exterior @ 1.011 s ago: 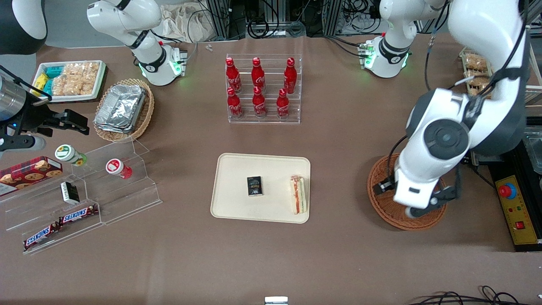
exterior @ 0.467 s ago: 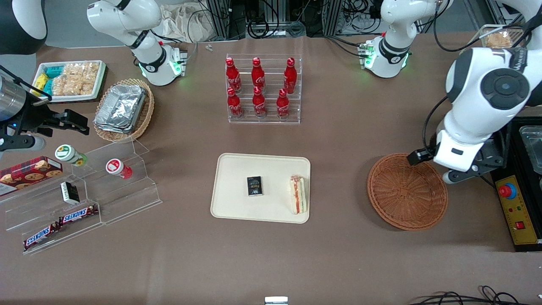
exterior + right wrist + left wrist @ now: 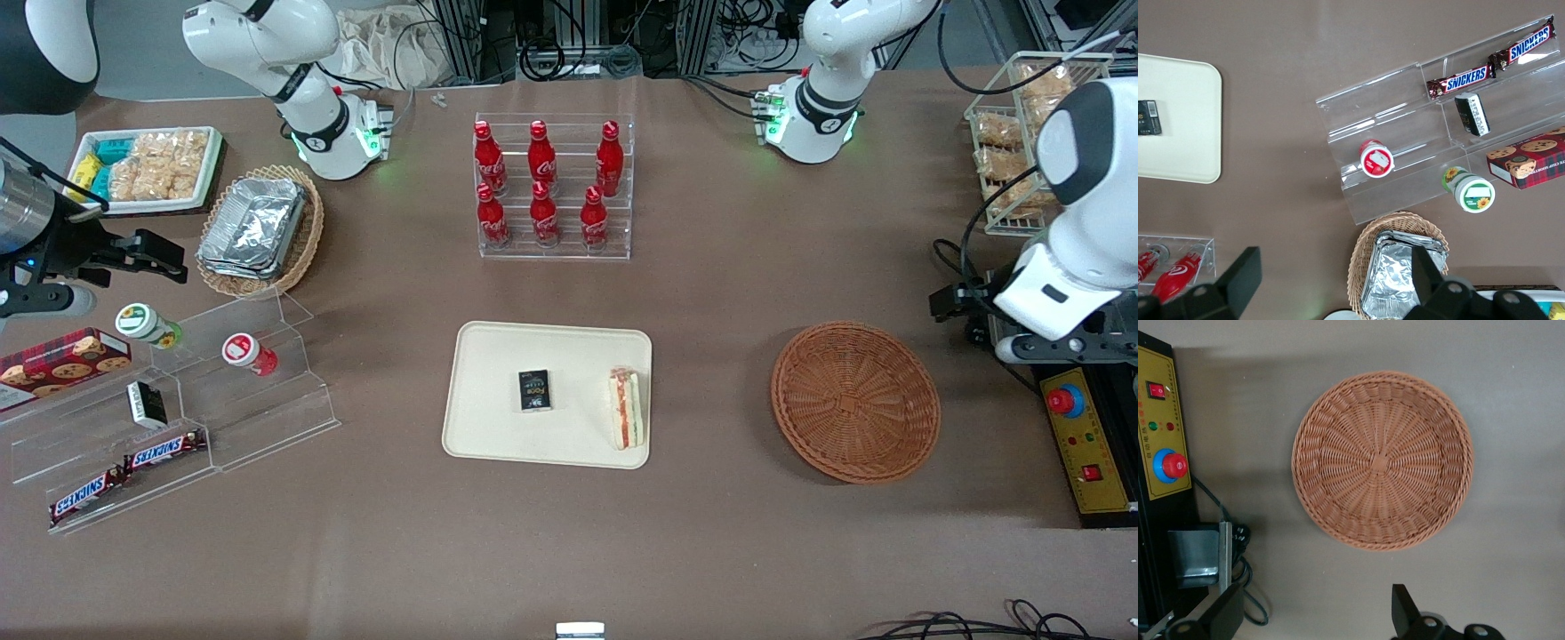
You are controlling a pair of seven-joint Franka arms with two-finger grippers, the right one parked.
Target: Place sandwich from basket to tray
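While sandwich (image 3: pixel 626 407) lies on tray (image 3: pixel 498 436) | gripper (image 3: pixel 1313 613) fingers apart, above table (image 3: pixel 711 293)

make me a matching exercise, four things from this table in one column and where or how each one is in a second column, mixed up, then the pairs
Things:
1. sandwich
2. basket
3. gripper
4. black packet

States:
A. empty, on the table beside the tray
B. open, above the table near the basket's rim
C. lying near the middle of the tray
D. lying on the tray along the edge nearest the basket

Pairs: 1-D, 2-A, 3-B, 4-C
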